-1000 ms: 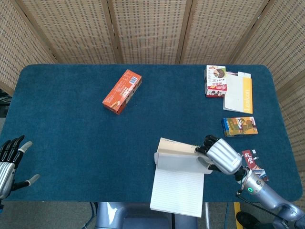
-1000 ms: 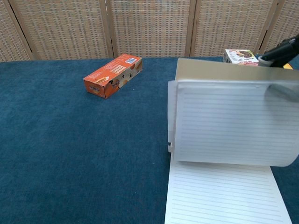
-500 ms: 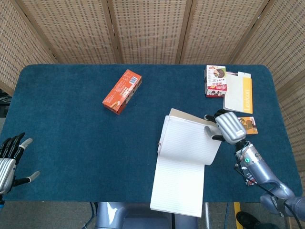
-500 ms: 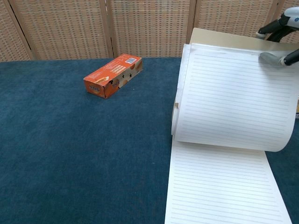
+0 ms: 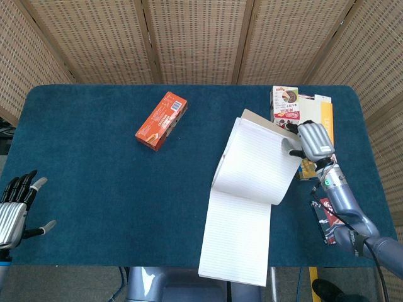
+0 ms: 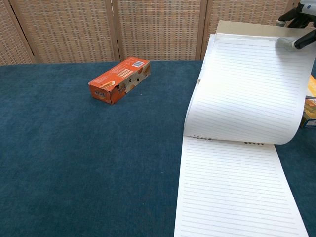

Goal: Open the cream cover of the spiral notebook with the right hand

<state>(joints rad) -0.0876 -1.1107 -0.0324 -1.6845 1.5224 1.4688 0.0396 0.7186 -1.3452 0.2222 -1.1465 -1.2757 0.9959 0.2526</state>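
Note:
The spiral notebook (image 5: 239, 233) (image 6: 232, 192) lies at the table's front, a lined page facing up. Its cream cover (image 5: 253, 117) (image 6: 252, 28), with a lined sheet (image 5: 258, 165) (image 6: 249, 91) against it, is lifted and swung back past upright. My right hand (image 5: 313, 141) (image 6: 299, 27) pinches the far right corner of the cover and sheet; in the chest view only its fingertips show at the top right. My left hand (image 5: 17, 211) hangs off the table's front left corner with fingers spread, holding nothing.
An orange box (image 5: 162, 120) (image 6: 119, 79) lies at the middle left of the blue table (image 5: 94, 170). A snack box (image 5: 285, 107) and a white-and-yellow booklet (image 5: 322, 113) sit at the back right. A small packet (image 5: 307, 167) and a red wrapper (image 5: 329, 220) lie below the right hand.
The right hand has carried the cover and sheet away toward the back right, from a low curl over the notebook to wide open. The spiral binding now shows.

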